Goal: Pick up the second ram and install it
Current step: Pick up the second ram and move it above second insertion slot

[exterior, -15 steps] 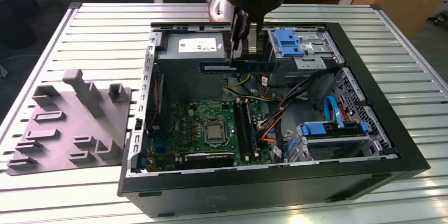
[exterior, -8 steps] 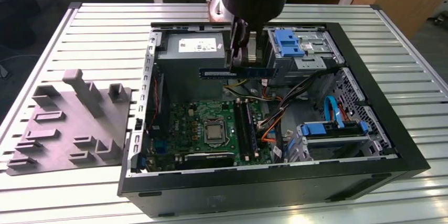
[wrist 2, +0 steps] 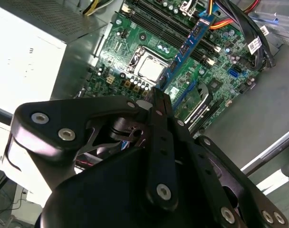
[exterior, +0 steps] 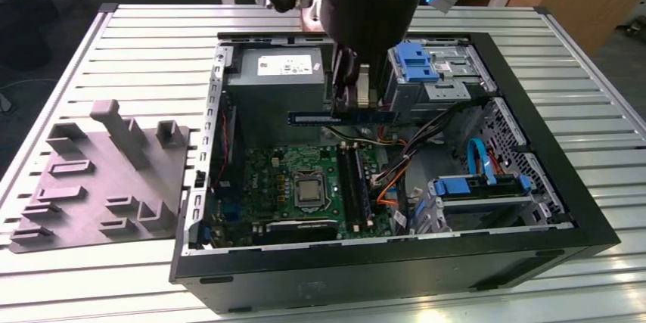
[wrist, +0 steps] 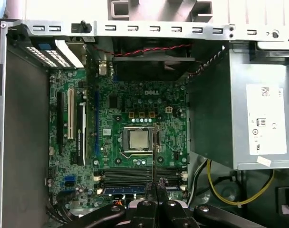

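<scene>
The second ram [exterior: 338,118] is a thin dark-blue stick that my gripper [exterior: 355,105] is shut on near its middle. It hangs level inside the open computer case, above the motherboard [exterior: 293,179] and just in front of the grey power supply [exterior: 277,73]. In the second wrist view the ram [wrist 2: 188,46] reaches out from my gripper [wrist 2: 156,97] over the processor socket [wrist 2: 150,70]. In the first wrist view the ram [wrist: 156,152] appears edge-on as a thin line above my gripper [wrist: 156,184], crossing over the black memory slots [wrist: 130,173]. It is clear of the slots.
A grey moulded plastic tray [exterior: 96,183] lies on the slatted table at the exterior view's left of the case. Blue drive brackets [exterior: 416,62], loose cables [exterior: 399,164] and a drive cage [exterior: 485,191] crowd the case's other side. The case walls [exterior: 404,262] rise around the board.
</scene>
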`<move>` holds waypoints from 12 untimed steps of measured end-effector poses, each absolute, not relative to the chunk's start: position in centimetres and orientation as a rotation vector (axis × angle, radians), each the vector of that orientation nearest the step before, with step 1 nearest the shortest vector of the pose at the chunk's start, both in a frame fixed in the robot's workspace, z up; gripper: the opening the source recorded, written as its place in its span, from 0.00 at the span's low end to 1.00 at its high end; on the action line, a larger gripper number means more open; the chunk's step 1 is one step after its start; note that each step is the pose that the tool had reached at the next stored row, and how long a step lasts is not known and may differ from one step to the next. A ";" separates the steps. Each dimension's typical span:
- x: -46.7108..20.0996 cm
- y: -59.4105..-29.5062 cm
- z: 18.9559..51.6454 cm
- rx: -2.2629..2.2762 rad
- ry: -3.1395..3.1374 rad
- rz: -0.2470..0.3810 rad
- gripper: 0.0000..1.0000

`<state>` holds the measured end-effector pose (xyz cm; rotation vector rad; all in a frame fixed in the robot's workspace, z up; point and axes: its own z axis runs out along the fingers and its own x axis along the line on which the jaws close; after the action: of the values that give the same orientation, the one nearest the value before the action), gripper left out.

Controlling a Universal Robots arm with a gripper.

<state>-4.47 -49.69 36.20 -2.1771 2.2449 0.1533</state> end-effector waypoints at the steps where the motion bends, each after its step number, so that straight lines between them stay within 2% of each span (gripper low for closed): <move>1: -4.5 -49.8 36.0 -2.177 2.245 0.153 0.11; 12: -4.5 -49.9 35.5 -2.177 2.245 0.153 0.11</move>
<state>-4.47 -49.90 35.52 -2.1772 2.2451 0.1533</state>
